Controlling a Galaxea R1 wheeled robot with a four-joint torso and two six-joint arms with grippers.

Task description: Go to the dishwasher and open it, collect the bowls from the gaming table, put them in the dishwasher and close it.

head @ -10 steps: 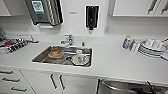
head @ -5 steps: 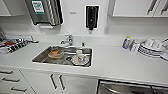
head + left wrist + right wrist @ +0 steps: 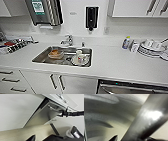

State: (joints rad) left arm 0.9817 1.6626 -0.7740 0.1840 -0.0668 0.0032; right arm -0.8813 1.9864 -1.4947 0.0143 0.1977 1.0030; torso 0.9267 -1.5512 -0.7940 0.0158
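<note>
Dishwasher (image 3: pixel 132 88) sits under the desk (image 3: pixel 112 62), right of the sink (image 3: pixel 63 56), seen from my head. Left wrist: its bar handle (image 3: pixel 53 109), door apparently ajar. Right wrist: steel close up. I cannot tell either claw's state. Opening step, I judge; next needs a steady downward pull.

The whole head view hardly changes against the earlier pictures: the sink (image 3: pixel 63 57) and the stacked white dishes (image 3: pixel 151 48) sit in the same places in the picture. At the near right edge, the dishwasher (image 3: pixel 130 88) shows slightly more of its stainless front.
</note>
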